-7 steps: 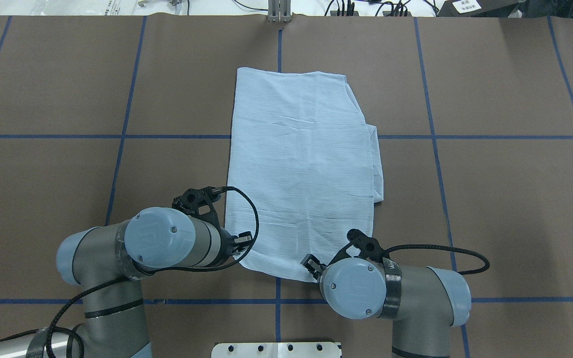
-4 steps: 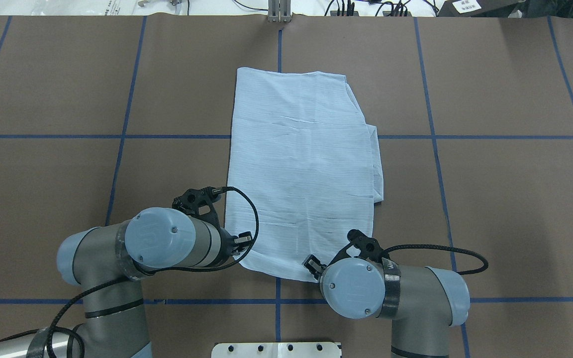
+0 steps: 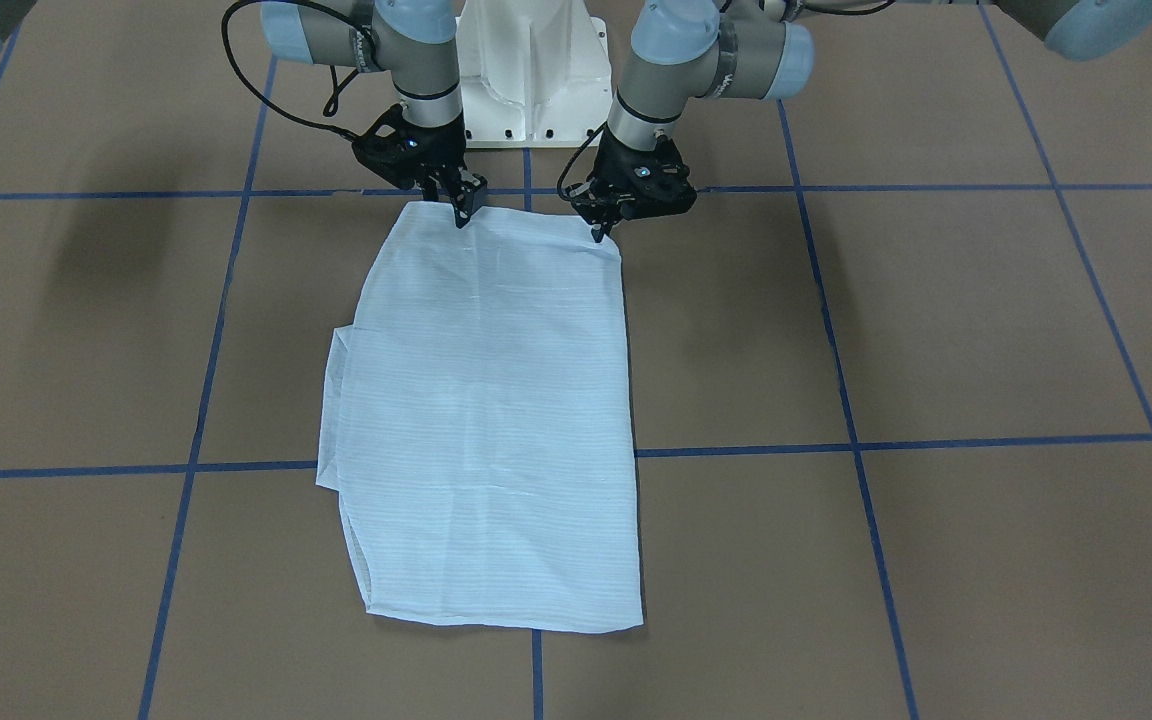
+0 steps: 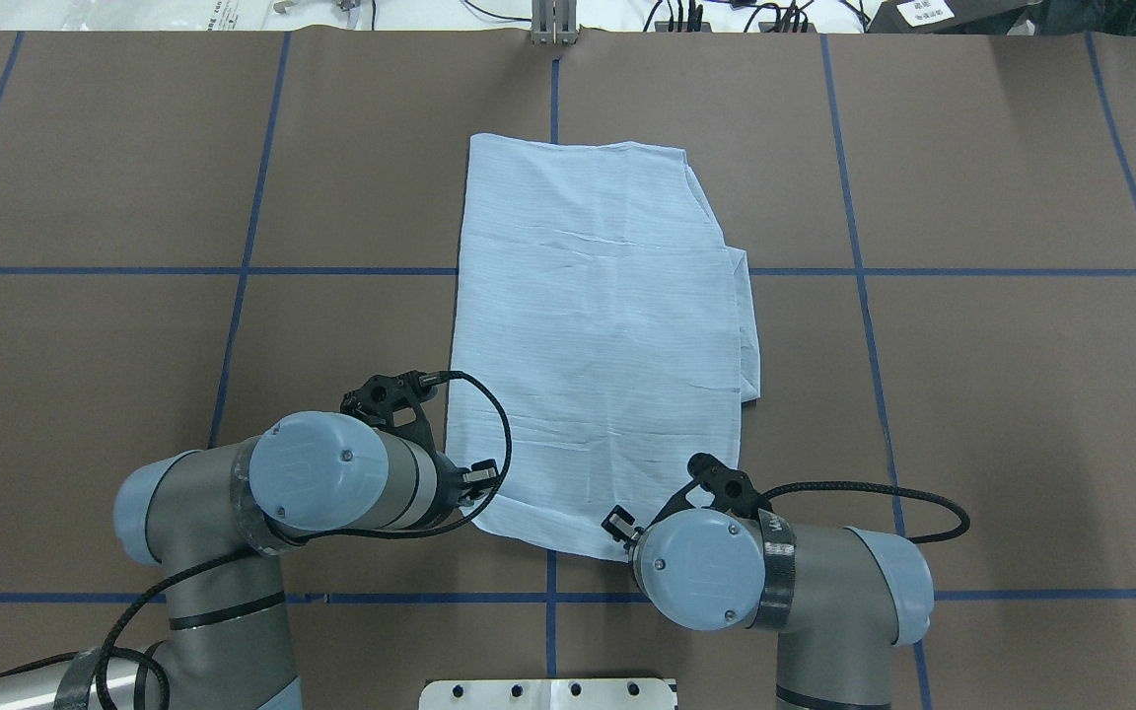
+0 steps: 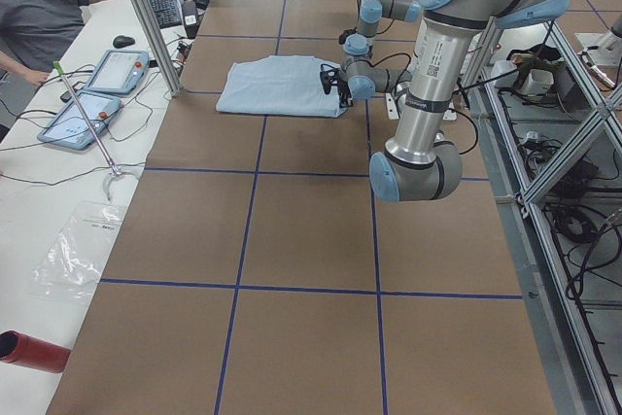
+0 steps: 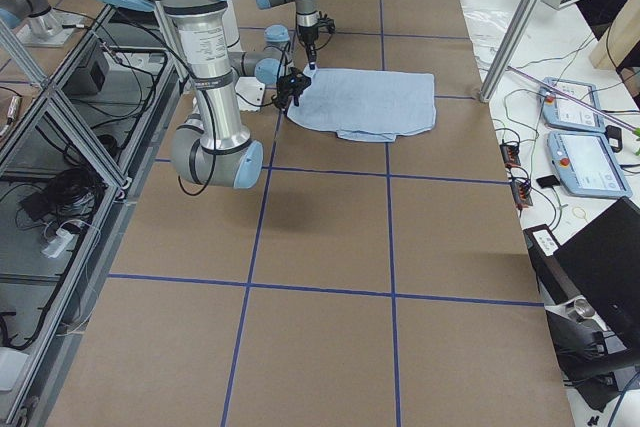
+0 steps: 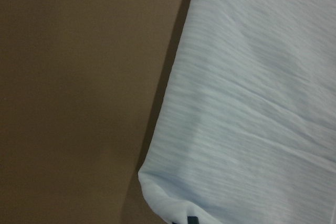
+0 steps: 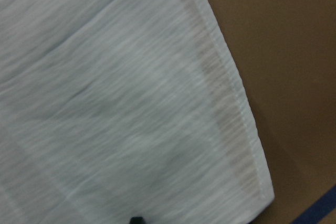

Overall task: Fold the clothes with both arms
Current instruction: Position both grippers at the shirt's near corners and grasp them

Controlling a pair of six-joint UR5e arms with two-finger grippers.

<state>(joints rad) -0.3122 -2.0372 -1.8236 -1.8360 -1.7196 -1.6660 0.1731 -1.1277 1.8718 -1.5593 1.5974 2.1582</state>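
Observation:
The clothes are one pale-blue striped shirt (image 4: pixel 600 335), folded into a long rectangle and lying flat on the brown table; it also shows as the shirt (image 3: pixel 486 420), (image 5: pixel 282 86), (image 6: pixel 370 102). Both arms reach to its edge nearest the robot. My left gripper (image 4: pixel 484 480), (image 3: pixel 599 232) is shut on the shirt's near left corner (image 7: pixel 163 192), which curls up slightly. My right gripper (image 4: pixel 616 522), (image 3: pixel 463 212) is closing on the same hem further right, near the stitched corner (image 8: pixel 247 171). A narrow folded layer sticks out along the shirt's right side (image 4: pixel 747 325).
Blue tape lines (image 4: pixel 553 269) cross the table in a grid. The white robot base (image 3: pixel 531 70) stands right behind the grippers. A seated person (image 5: pixel 39 17) and two tablets (image 5: pixel 92 104) are at the far table edge. Cables lie along that edge.

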